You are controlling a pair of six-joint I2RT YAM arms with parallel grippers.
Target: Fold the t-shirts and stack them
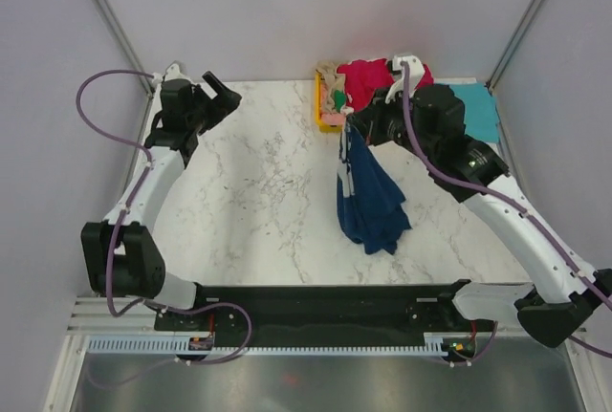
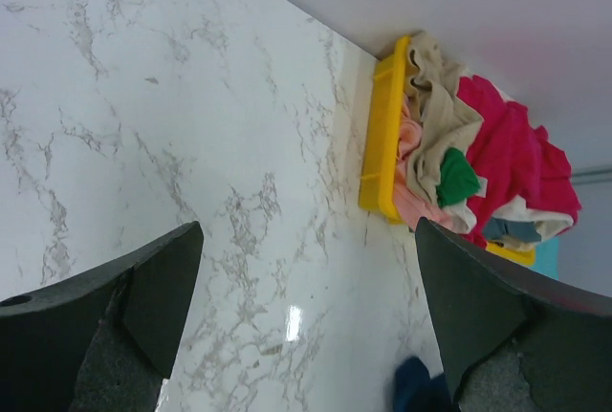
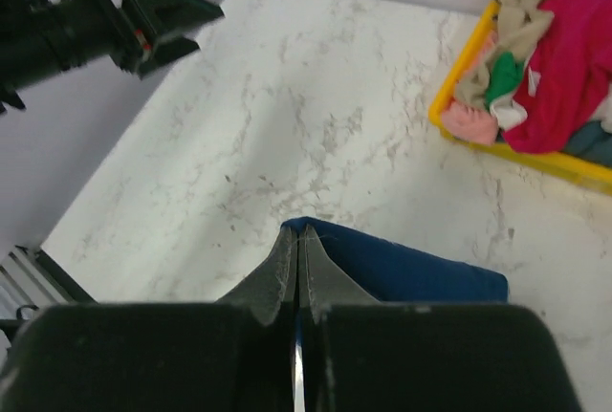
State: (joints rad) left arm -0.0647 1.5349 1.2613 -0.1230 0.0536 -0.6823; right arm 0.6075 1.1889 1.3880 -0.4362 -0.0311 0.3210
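**Navy tee hanging from my right gripper**

My right gripper is pinching the navy t-shirt by an edge, and the cloth is dangling down to the marble table. My left gripper is hovering, fingers spread wide. The other t-shirts are lying heaped in the yellow tray.

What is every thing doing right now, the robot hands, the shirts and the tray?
Left gripper: open, empty.
Right gripper: shut on the navy t-shirt.
Navy t-shirt: hanging unfolded from that gripper.
Yellow tray: heaped full.
Crimson-pink t-shirt: crumpled atop the tray's heap.
Teal t-shirt: lying right of tray.
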